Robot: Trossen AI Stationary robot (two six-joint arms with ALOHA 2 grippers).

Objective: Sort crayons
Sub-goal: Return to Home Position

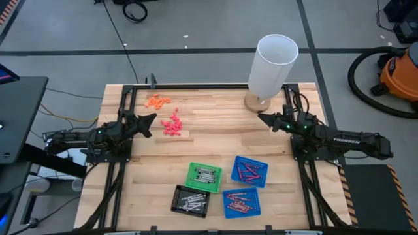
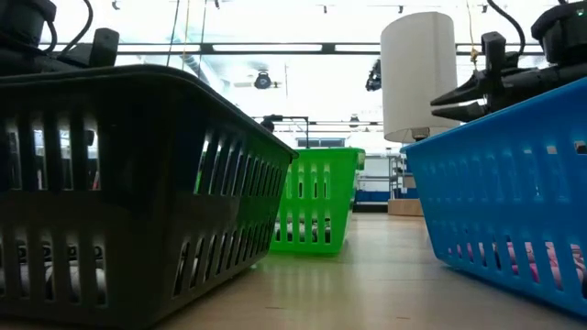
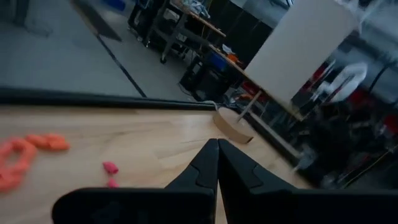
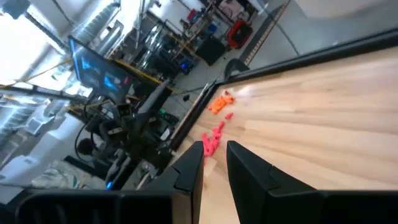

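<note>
Hard to make out: the crayons [image 1: 204, 175] are too small and heaped to count. In the low view the bin walls hide nearly all of them.
Crayons: grey-silver sticks lie in the green bin [image 1: 193, 171] and the black bin [image 1: 177, 198]. Dark red ones lie in the far blue bin [image 1: 263, 166] and the near blue bin [image 1: 255, 203].
Bins: four, clustered by the bench [image 1: 215, 140] edge farthest from the white cylinder [image 1: 273, 65].
Left gripper [image 1: 151, 119]: by the bench's left edge, fingers pressed together, holding nothing.
Right gripper [image 1: 261, 117]: by the right edge, fingers a little apart, empty.
Other things: one cluster of orange bits [image 1: 157, 100], one of pink bits [image 1: 172, 126], and the cylinder on a round wooden base [image 1: 257, 103] at the far edge.
</note>
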